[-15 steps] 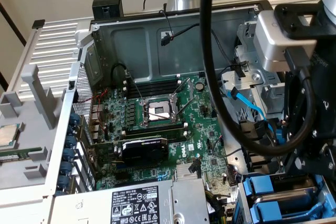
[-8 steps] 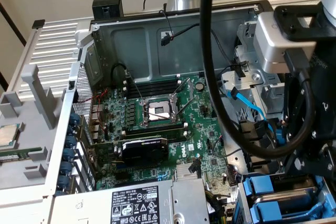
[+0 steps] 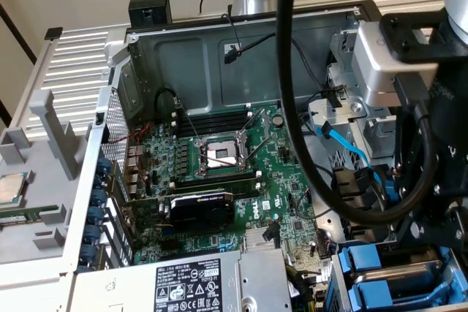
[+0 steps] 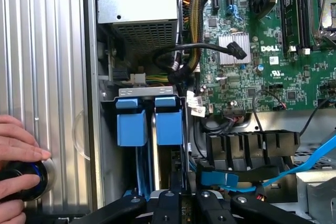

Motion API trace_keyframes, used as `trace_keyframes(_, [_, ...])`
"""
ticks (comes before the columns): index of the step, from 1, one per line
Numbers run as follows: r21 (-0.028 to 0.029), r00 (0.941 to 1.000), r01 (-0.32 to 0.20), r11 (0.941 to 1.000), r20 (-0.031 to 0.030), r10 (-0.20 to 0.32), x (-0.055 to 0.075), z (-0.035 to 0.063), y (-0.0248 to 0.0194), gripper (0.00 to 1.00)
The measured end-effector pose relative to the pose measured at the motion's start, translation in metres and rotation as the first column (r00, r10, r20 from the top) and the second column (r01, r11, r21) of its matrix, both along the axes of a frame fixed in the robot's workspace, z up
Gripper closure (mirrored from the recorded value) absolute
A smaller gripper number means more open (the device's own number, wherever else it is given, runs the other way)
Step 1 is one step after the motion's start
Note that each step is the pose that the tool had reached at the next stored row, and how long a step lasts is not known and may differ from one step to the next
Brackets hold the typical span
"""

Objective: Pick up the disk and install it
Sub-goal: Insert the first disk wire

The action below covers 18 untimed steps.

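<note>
Install step: the jaws of the gripper (image 4: pixel 184 205) look empty over the drive bay (image 4: pixel 143 92), lower right in the exterior view; seating a disk demands square alignment with its slot.

The exterior view looks steeply down from close above into the open computer case (image 3: pixel 146 56). The motherboard (image 3: pixel 219 173) sits mid-frame and the arm (image 3: pixel 431 151) crowds the exterior view's right. The wrist view looks down from closer still over the blue drive carriers (image 4: pixel 131 127). Both views take in the motherboard, the power supply (image 3: pixel 190 283) and the carriers.
</note>
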<state>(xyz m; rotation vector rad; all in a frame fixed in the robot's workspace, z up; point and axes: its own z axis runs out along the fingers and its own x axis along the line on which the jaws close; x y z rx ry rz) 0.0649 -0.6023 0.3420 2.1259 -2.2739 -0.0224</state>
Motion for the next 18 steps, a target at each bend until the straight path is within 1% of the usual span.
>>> trace_keyframes(2, [-0.0016, 1.0000, 0.000, 1.0000, 0.0012, 0.000, -0.0004, 0.0000, 0.0000, 0.83])
trace_keyframes(5, [-0.0093, 1.0000, 0.000, 1.0000, 0.0042, 0.000, -0.0011, 0.0001, 0.0000, 0.83])
trace_keyframes(6, [-0.0106, 1.0000, 0.000, 0.9999, 0.0051, 0.000, -0.0010, 0.0000, 0.0000, 0.83])
trace_keyframes(18, [-0.0112, 1.0000, 0.000, 0.9999, 0.0053, 0.000, -0.0023, -0.0005, 0.0001, 0.83])
